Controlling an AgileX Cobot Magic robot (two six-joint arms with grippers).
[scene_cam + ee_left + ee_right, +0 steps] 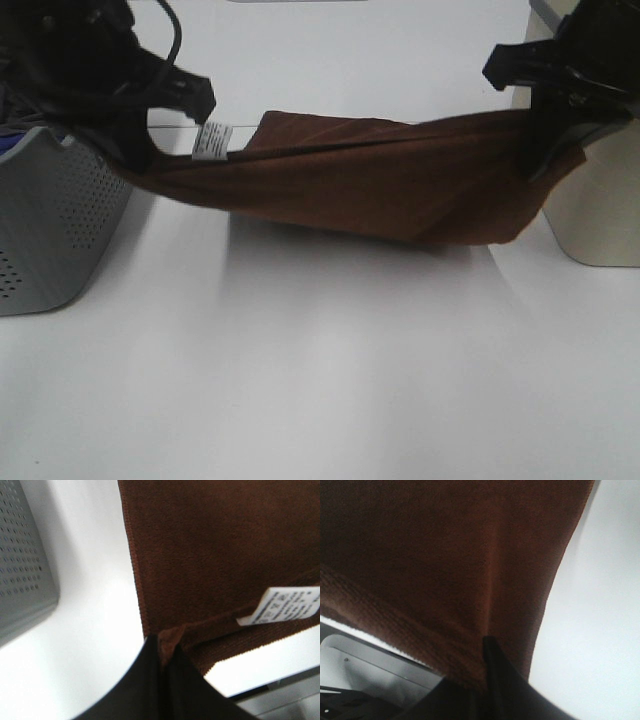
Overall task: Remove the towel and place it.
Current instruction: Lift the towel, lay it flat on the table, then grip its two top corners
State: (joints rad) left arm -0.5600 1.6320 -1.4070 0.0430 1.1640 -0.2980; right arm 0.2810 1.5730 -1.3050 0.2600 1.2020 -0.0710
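Observation:
A brown towel (360,180) with a white care label (212,141) hangs stretched between my two grippers above the white table (300,370). My left gripper (135,150) is shut on the towel's left corner, next to the grey basket. My right gripper (540,150) is shut on the right corner, in front of the beige container. In the left wrist view the towel (215,555) covers the right side of the frame, its corner pinched between the dark fingers (140,690), and the label (282,605) shows. In the right wrist view the towel (445,555) runs into the closed fingers (495,680).
A grey perforated basket (50,220) stands at the left edge, also in the left wrist view (22,565). A beige container (600,200) stands at the right edge. Black cables run behind the left arm.

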